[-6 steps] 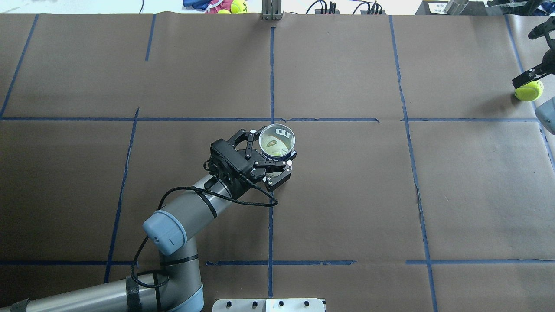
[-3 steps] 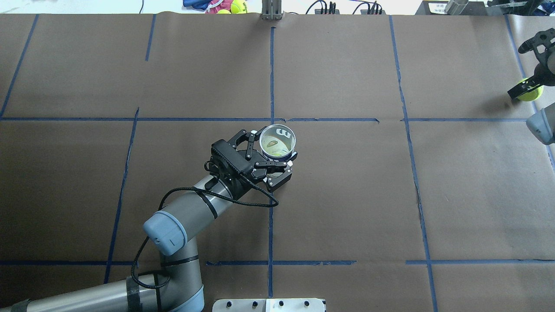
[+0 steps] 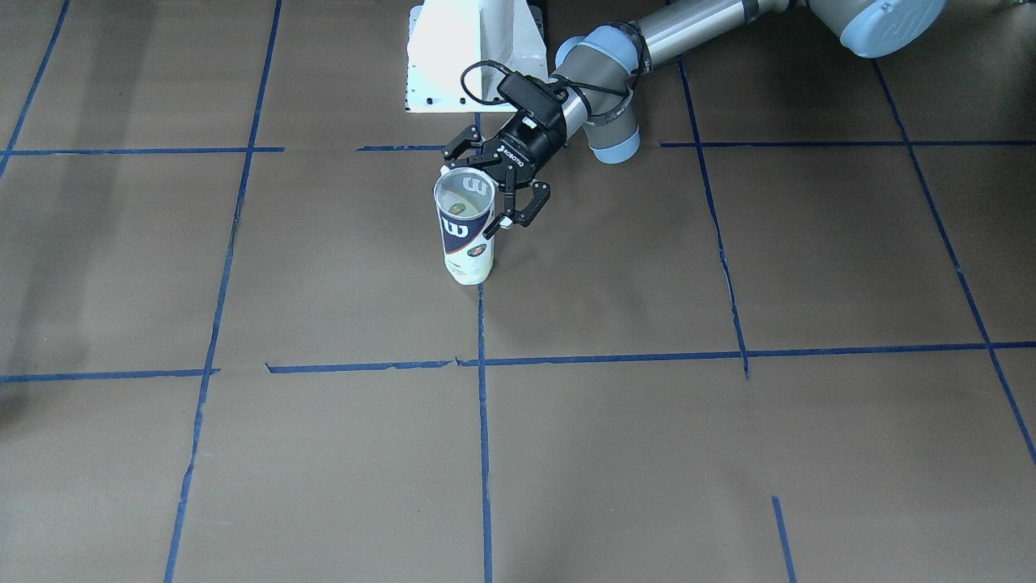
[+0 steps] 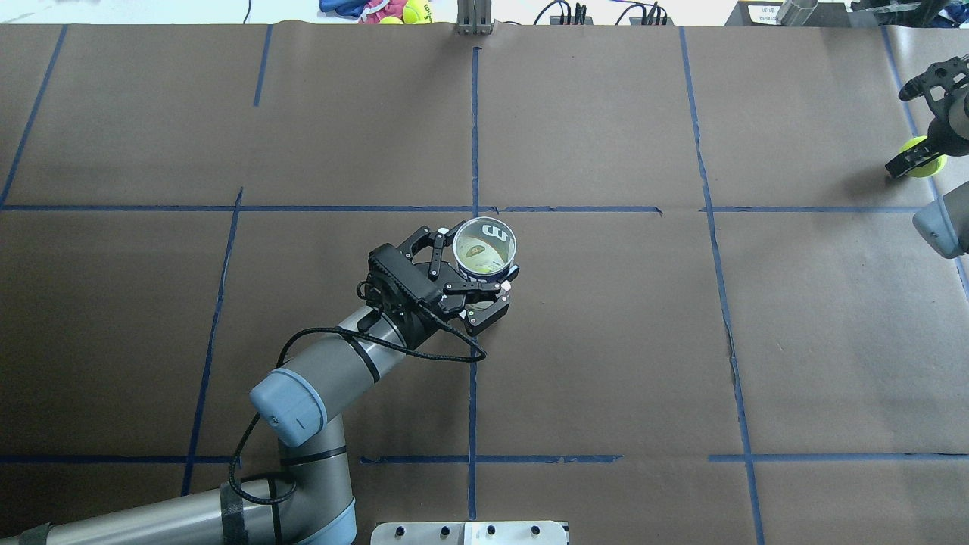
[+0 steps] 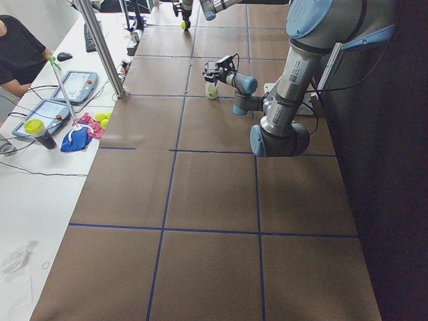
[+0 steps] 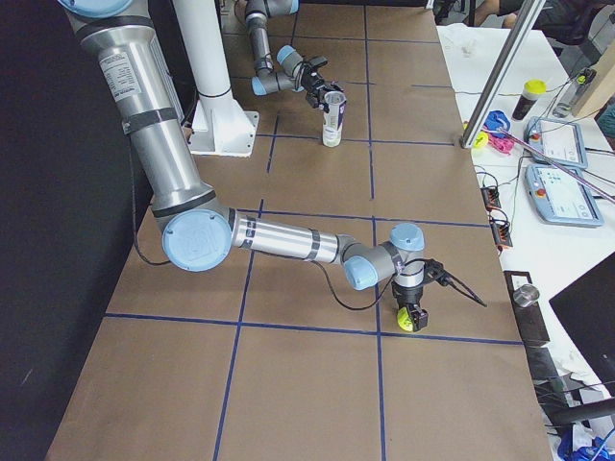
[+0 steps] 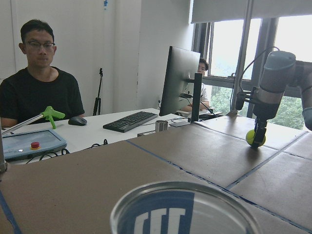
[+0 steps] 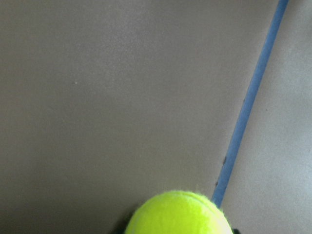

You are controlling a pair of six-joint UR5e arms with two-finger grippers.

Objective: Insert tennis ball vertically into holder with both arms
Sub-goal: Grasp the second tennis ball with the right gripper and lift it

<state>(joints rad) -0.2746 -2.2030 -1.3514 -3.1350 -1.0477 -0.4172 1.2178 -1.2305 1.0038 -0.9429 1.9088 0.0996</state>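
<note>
The holder [image 4: 484,246], a clear can with a navy-and-white W label, stands upright near the table's middle, open end up; it also shows in the front view [image 3: 465,235] and its rim in the left wrist view [image 7: 185,209]. My left gripper [image 4: 478,266] is open around its upper part from the side. My right gripper [image 4: 917,155] at the far right table edge is closing on the tennis ball [image 4: 927,160] and points down, with the ball at or just above the paper. The ball also shows in the right view [image 6: 408,320] and the right wrist view [image 8: 178,214].
Brown paper with blue tape lines [image 4: 475,136] covers the table. The white bolted pedestal [image 3: 469,57] stands at the robot's side. Spare balls and a cloth [image 4: 394,10] lie past the far edge. Operators' desk with tablets [image 6: 562,192] runs along that side.
My right gripper has moved down and begun to close on the ball, and its wrist came further into view. The left arm and holder have not moved.
</note>
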